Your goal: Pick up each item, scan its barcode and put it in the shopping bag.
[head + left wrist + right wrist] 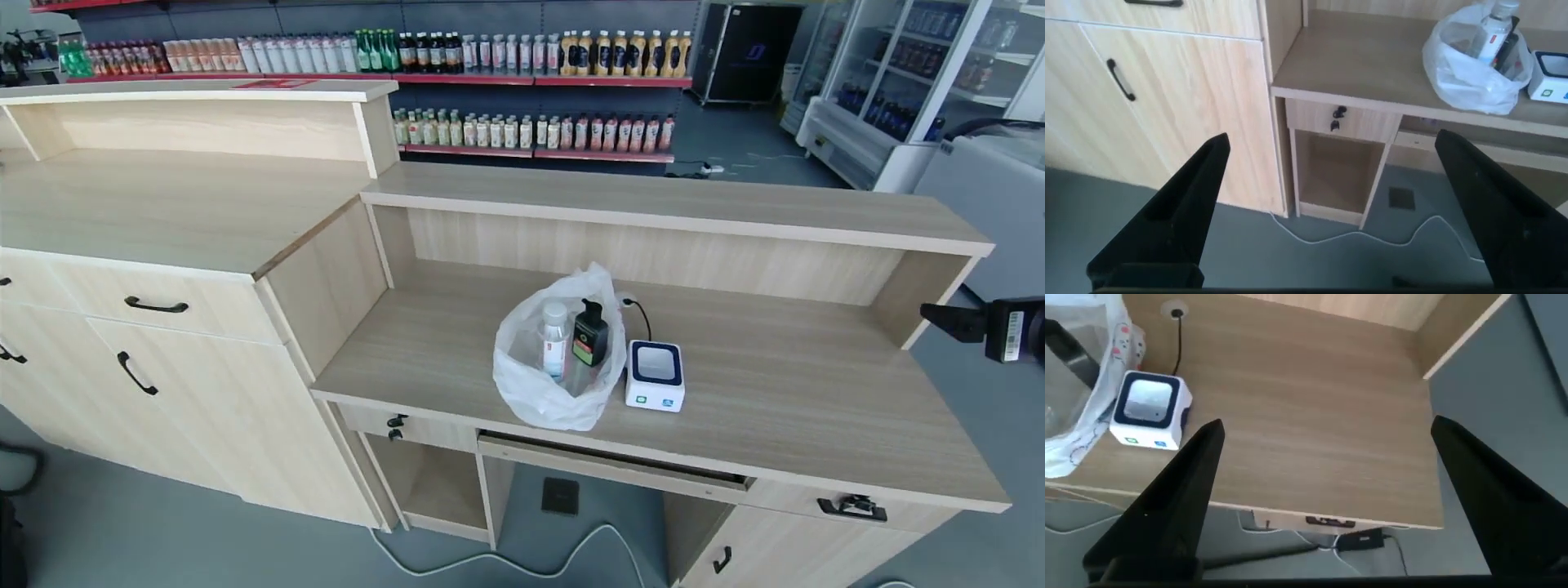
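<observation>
Here, a crinkly plastic bag (522,384) flanks the boxy scanner (655,374).

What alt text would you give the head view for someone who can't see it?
A white plastic shopping bag stands on a wooden counter, holding a clear bottle and a dark pump bottle; a small white scanner sits beside it.

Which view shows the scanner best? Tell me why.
The right wrist view: the scanner sits whole and close, window up. The head view shows it farther off beside the shopping bag; the left wrist view catches just its corner.
</observation>
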